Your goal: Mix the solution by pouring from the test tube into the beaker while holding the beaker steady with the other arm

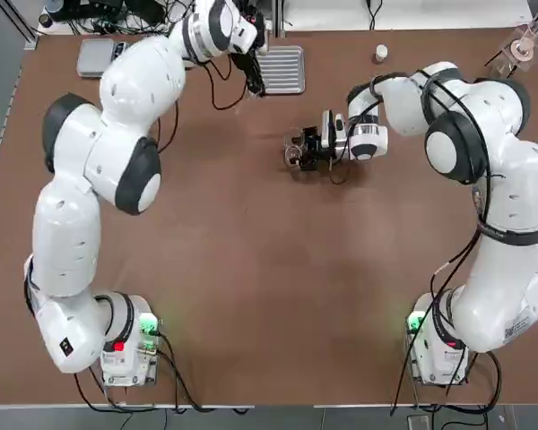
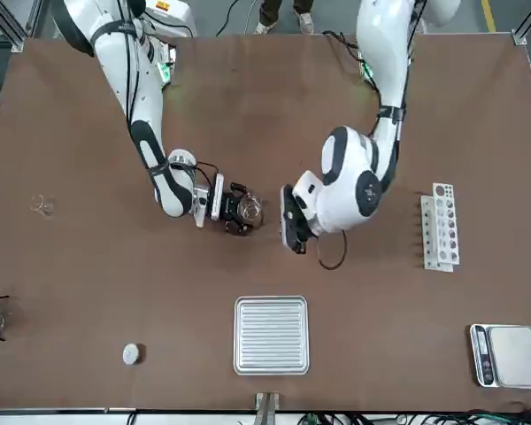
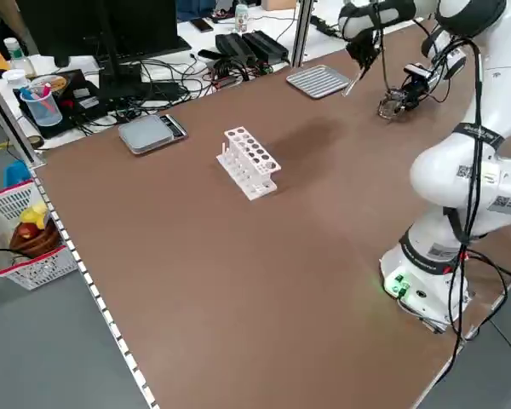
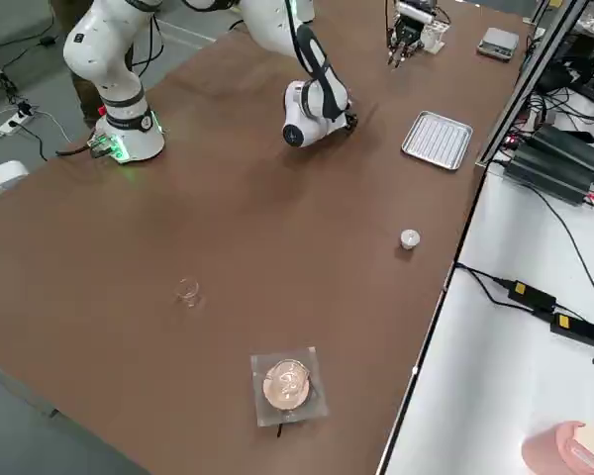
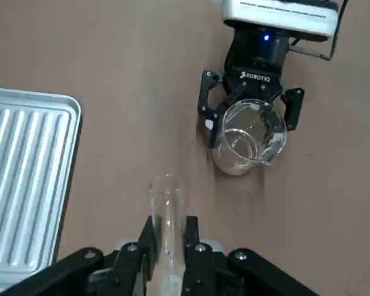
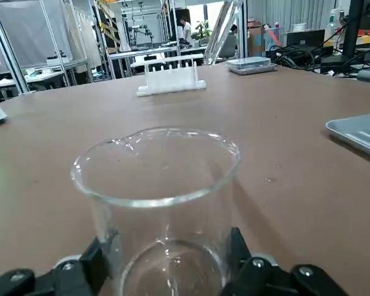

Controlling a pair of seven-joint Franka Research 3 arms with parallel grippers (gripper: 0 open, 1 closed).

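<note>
Looking down from overhead, the right gripper (image 1: 298, 152) sits at mid-table, jaws pinching the beaker (image 1: 292, 154) so it cannot slide during pouring. The left gripper (image 1: 255, 81) hangs beyond it, beside a ribbed metal tray (image 1: 282, 69).

From the front, the beaker (image 2: 250, 209) stands upright on the table (image 2: 265, 106); a white test tube rack (image 2: 441, 227) and a scale (image 2: 506, 354) lie well apart.

In the left wrist view, the jaws are clamped on a clear test tube (image 5: 166, 216), its open mouth aimed toward the beaker (image 5: 250, 137), likely lining up the pour. Bare tabletop lies between them.

In the right wrist view, the beaker (image 6: 157, 197) looks nearly empty; the tilted tube (image 6: 221, 28) shows above it.
</note>
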